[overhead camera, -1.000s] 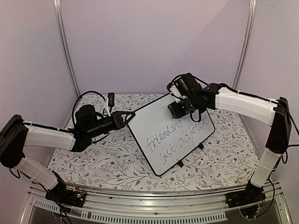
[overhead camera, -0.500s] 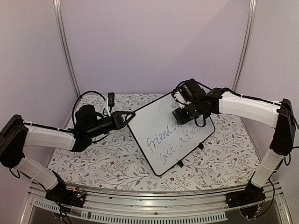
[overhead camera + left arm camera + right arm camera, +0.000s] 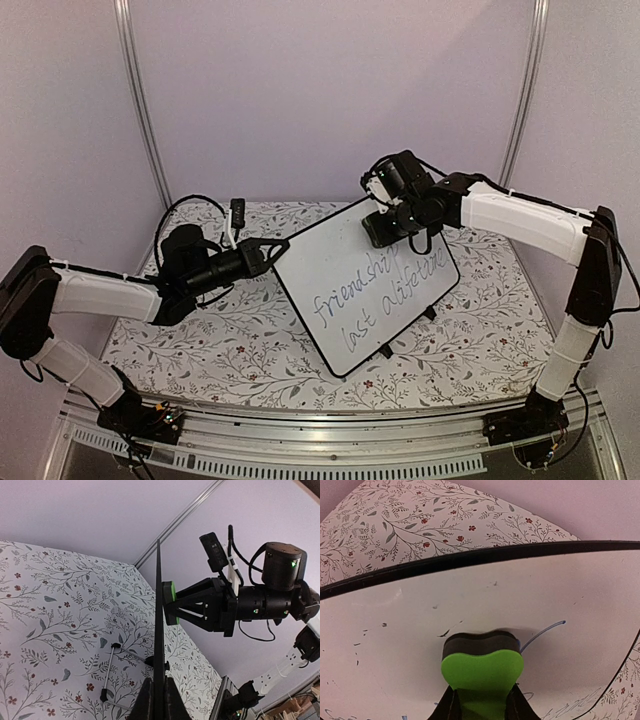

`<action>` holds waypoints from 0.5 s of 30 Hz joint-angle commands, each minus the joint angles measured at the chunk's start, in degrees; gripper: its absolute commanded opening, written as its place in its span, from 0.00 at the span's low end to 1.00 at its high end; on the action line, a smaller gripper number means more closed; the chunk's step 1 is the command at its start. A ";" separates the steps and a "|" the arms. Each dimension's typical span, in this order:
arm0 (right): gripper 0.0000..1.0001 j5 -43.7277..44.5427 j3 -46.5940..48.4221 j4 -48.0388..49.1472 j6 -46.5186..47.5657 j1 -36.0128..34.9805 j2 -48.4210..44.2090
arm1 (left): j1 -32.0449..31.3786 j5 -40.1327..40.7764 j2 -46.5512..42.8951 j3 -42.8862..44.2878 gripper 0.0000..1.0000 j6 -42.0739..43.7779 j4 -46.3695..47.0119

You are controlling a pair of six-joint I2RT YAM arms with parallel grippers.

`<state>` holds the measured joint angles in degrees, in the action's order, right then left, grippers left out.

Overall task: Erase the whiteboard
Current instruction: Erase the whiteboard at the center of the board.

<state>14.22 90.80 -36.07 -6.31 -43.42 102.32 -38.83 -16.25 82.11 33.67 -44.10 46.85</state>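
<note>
The right hand [image 3: 380, 230], clamped on a green eraser [image 3: 482, 672], has swung back to the upper part of the whiteboard [image 3: 320, 262] after dipping toward the handwriting [image 3: 372, 292] half a second ago; the eraser's pad is pressed against the white surface. The left hand [image 3: 281, 246] stays closed on the board's left edge, holding it propped at a tilt on the floral tabletop [image 3: 200, 350]. Both lines of writing remain legible, though the erasing is already under way.
</note>
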 commanded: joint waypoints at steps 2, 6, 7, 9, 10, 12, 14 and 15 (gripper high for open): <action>0.00 -1.35 -1.99 1.00 0.19 0.68 1.13 | -0.99 -3.71 -0.03 -0.36 0.00 3.71 3.47; 0.00 -1.63 -5.70 1.09 -0.82 0.70 -1.16 | -1.03 -3.81 0.07 -0.25 0.00 3.67 3.57; 0.00 -1.71 -6.58 1.16 -1.01 0.71 -1.86 | -1.02 -3.86 0.05 -0.27 0.00 3.65 3.58; 0.00 -1.95 -8.07 1.18 -1.49 0.66 -3.14 | -1.01 -3.79 0.20 -0.22 0.00 3.61 3.55; 0.00 -2.00 -8.74 1.23 -1.66 0.65 -3.74 | -0.99 -3.85 0.12 -0.24 0.00 3.60 3.58; 0.00 -2.14 -9.68 1.27 -1.98 0.69 -4.54 | -1.00 -3.92 0.16 -0.22 0.00 3.65 3.51; 0.00 -2.24 -10.10 1.27 -2.12 0.68 -4.90 | -1.06 -3.88 0.16 -0.22 0.00 3.58 3.51; 0.00 -2.31 -10.05 1.20 -2.17 0.69 -4.94 | -1.04 -3.98 0.12 -0.21 0.00 3.63 3.57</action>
<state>13.10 82.46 -33.80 -7.55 -43.31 98.37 -38.83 -16.34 82.11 33.67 -44.21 46.85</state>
